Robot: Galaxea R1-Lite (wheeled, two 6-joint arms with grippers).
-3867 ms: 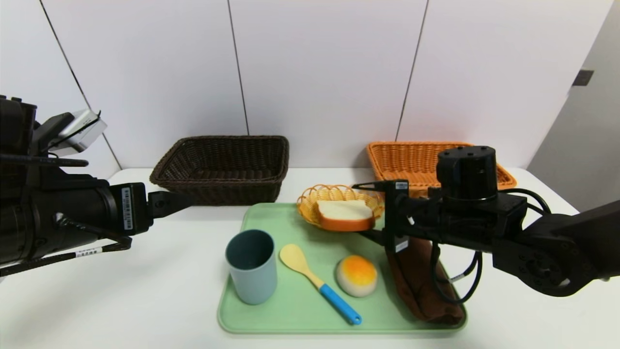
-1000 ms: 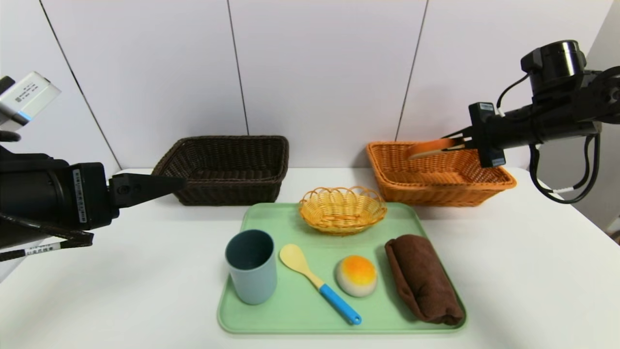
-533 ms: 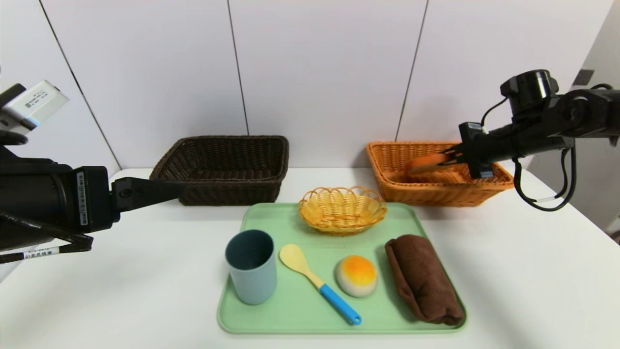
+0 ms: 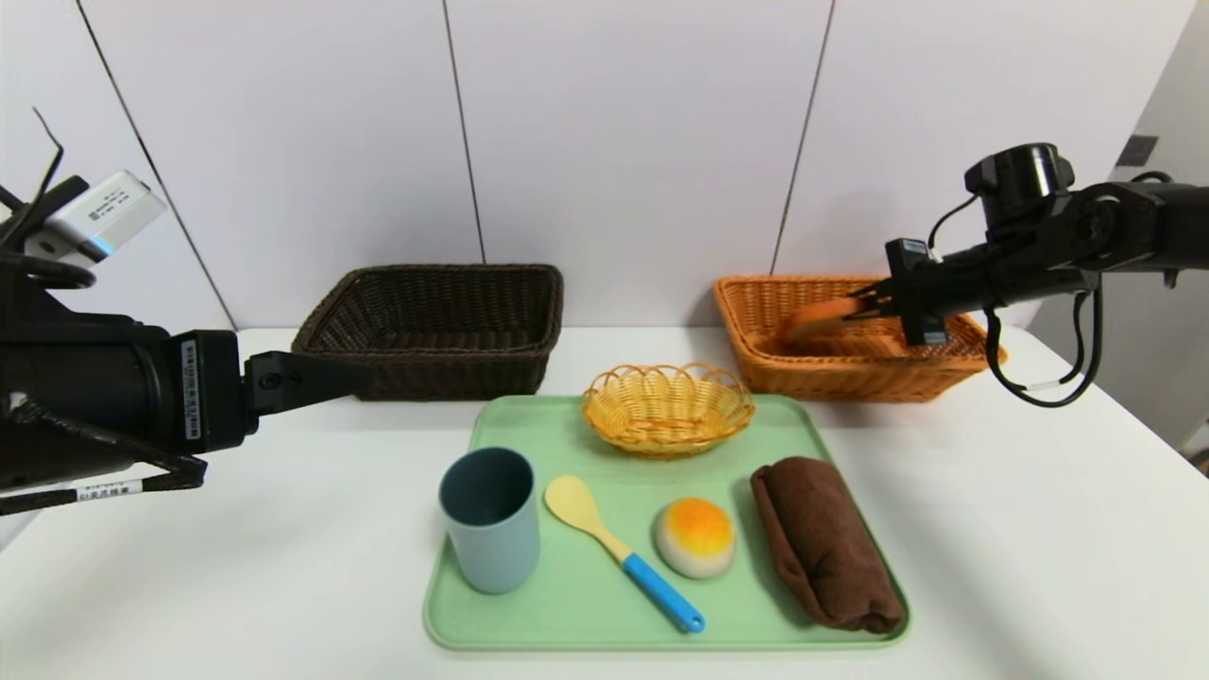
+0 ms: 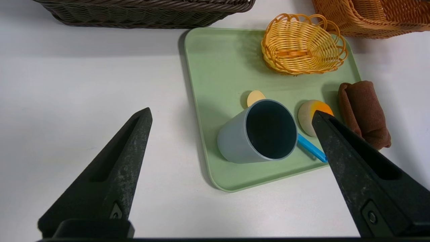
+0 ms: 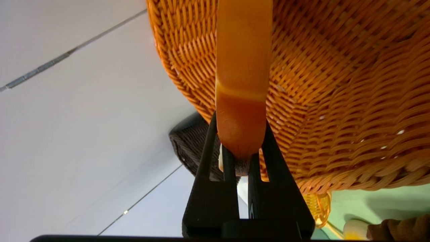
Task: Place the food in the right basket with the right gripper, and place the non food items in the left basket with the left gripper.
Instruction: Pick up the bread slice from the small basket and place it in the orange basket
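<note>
Bread [image 4: 814, 319] is clamped in the right pincer [image 6: 241, 148], both of its fingers pressed against the slice, which is held tilted within the orange basket [image 4: 869, 385], the crust facing the wrist camera. Whether its lower edge touches the wicker, I cannot tell.

Taking the green tray [image 4: 604, 619] as the landmark, the orange basket stands on the counter [image 4: 1001, 529] behind the tray's right end, and the dark brown basket [image 4: 453, 373] stands behind its left end. The left pincer [image 5: 231, 116] hovers to the left of the tray, in front of the dark basket, its two fingers wide apart with nothing between them in its grip.

On the tray itself, the small yellow basket [image 4: 667, 416] sits at the middle of the back edge, empty. The grey-blue cup [image 4: 493, 529] stands upright near the tray's left edge. Just beside it, toward the middle of the tray, lies the wooden spoon [image 4: 578, 505], set slantwise, its pale bowl toward the back and its blue handle toward the front. The round bun [image 4: 696, 538], orange-yellow on top, rests right of the tray's middle, near the spoon handle. Along the tray's right side lies the rolled brown towel [image 4: 826, 548], its front end close to the front right corner.
</note>
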